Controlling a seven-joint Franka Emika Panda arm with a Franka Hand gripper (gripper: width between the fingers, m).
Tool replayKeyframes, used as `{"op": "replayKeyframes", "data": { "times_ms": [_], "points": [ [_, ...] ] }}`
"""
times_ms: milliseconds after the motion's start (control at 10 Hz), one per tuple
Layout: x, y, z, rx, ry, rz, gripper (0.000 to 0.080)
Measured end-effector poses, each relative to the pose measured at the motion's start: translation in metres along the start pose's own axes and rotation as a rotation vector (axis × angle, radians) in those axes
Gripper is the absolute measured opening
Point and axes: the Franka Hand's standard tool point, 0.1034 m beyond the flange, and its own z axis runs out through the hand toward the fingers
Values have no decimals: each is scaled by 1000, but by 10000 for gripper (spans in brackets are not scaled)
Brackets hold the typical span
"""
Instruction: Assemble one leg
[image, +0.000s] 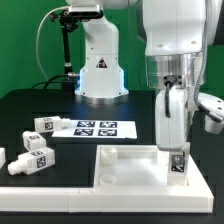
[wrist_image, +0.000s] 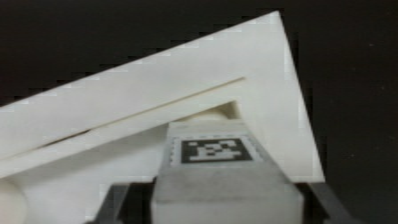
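My gripper is shut on a white leg with a black-and-white tag and holds it upright over the near right corner of the large white panel. The leg's lower end touches or nearly touches the panel. In the wrist view the leg sits between my fingers above the panel's corner. Three more legs lie on the table at the exterior view's left: one further back, two nearer.
The marker board lies flat on the black table behind the panel. The robot's white base stands at the back. A black stand with a cable rises at the back left.
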Motion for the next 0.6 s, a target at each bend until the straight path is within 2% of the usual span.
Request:
{"op": "replayKeyframes", "data": {
  "times_ms": [100,200,300,600],
  "points": [
    [0,0,0,0,0,-6,286],
    [0,0,0,0,0,-15,477],
    [-1,1,0,3,2,-91,607],
    [-8,4,-6,17,0,-454,647]
  ]
}}
